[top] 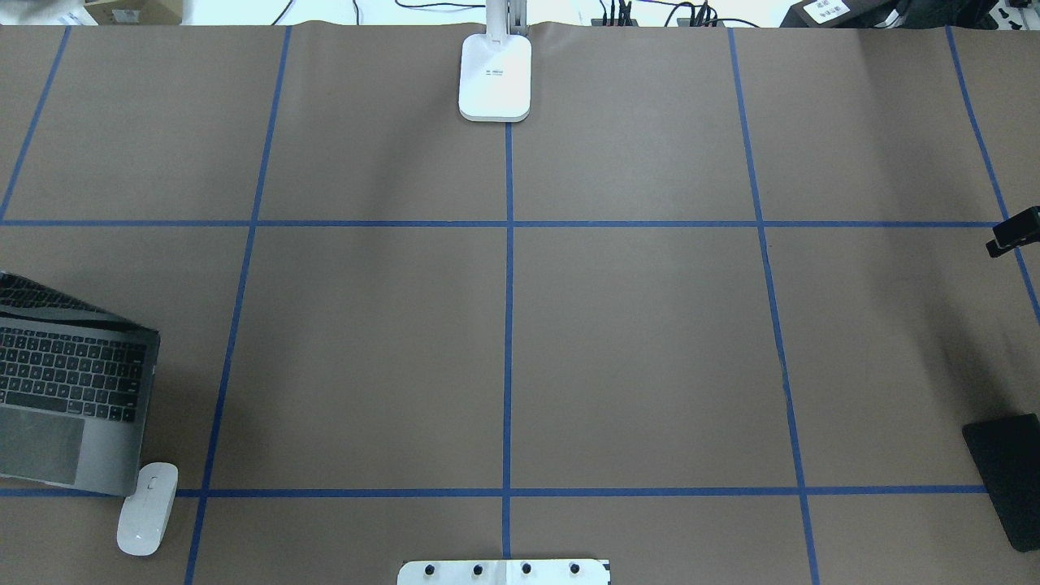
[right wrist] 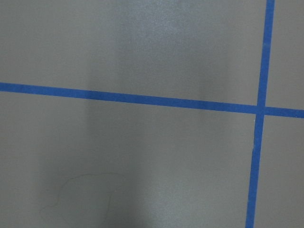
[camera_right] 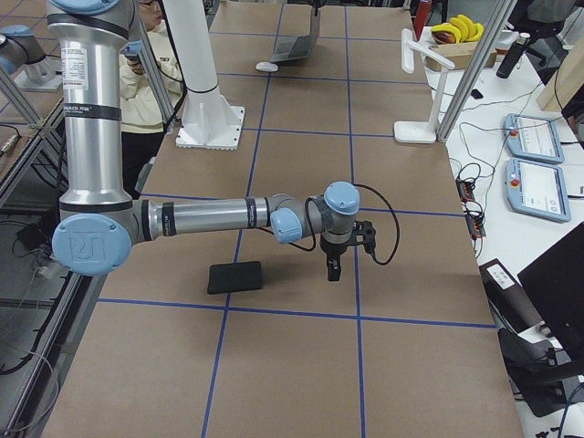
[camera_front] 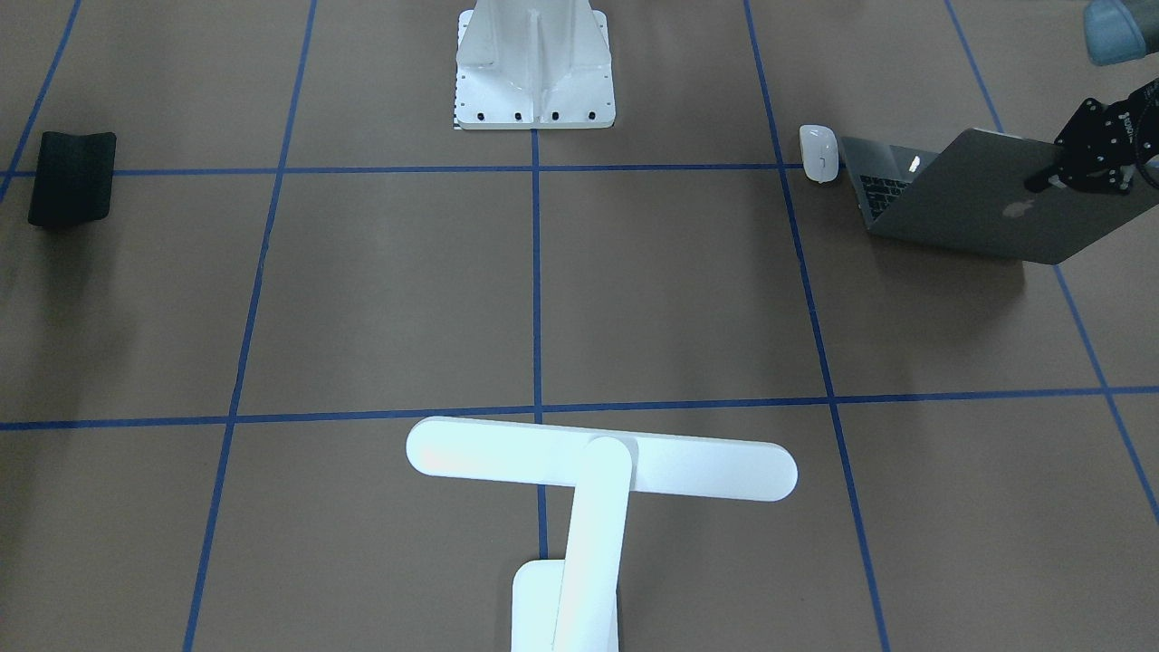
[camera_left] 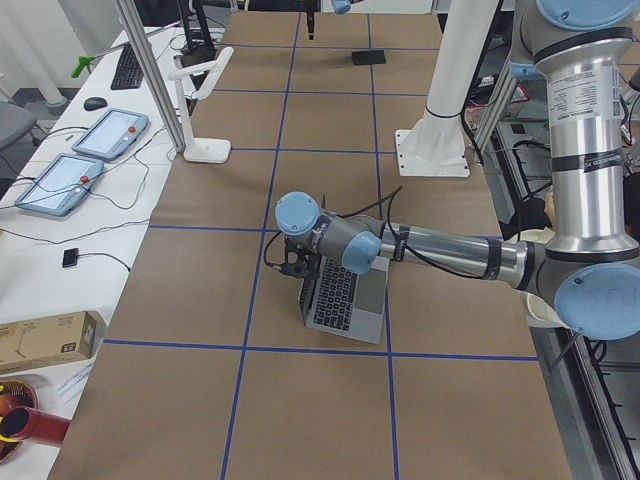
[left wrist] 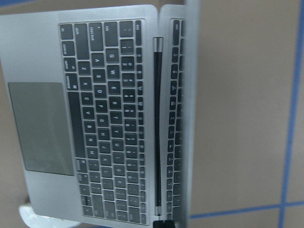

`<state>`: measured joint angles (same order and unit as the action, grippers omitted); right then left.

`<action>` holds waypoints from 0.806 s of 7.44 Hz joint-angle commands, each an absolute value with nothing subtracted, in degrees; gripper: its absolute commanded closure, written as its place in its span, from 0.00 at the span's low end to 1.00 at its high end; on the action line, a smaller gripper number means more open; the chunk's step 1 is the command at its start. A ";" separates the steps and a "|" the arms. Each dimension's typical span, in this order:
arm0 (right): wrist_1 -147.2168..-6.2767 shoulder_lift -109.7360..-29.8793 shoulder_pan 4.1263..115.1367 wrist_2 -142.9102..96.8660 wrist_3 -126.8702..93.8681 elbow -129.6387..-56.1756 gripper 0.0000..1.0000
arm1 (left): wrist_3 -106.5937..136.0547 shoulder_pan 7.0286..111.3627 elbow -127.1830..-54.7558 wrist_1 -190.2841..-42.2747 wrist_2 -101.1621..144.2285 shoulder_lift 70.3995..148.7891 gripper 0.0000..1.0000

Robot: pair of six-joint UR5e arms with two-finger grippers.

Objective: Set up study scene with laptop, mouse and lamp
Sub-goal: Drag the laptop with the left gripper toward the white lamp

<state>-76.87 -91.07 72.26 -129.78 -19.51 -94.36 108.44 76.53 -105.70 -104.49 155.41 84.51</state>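
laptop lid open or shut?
Open. Overhead shows the laptop with keyboard and trackpad exposed; front view shows its lid raised, left gripper at the edge.

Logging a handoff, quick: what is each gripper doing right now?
Left gripper: closed on the laptop, at its lid.
Right gripper: open and empty, above the table.

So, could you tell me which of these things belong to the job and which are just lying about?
For the job: laptop, mouse, lamp.
Not part of it: black mat, white pedestal.
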 commanded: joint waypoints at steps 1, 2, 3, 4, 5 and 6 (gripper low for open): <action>-77.17 -91.23 72.25 -129.81 -19.51 -94.31 0.00 | 108.02 76.55 -105.21 -97.67 155.48 92.25 1.00; -77.34 -91.14 72.25 -129.90 -19.60 -94.31 0.00 | 108.02 76.81 -105.29 -94.43 155.39 95.68 1.00; -77.43 -91.23 72.25 -130.34 -19.51 -94.31 0.00 | 108.02 76.99 -105.29 -91.35 155.39 98.93 1.00; -77.52 -91.32 72.33 -130.69 -19.60 -94.31 0.00 | 108.19 77.25 -105.12 -87.23 155.22 103.23 1.00; -77.52 -91.75 72.33 -131.04 -19.60 -94.31 0.00 | 108.45 77.26 -105.03 -81.97 154.95 108.32 1.00; -77.52 -92.28 72.33 -131.22 -19.60 -94.48 0.00 | 108.98 76.99 -105.03 -79.04 154.69 111.94 1.00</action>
<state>-77.50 -91.70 72.32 -130.89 -19.59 -94.34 108.46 77.14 -105.09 -83.85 155.00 106.62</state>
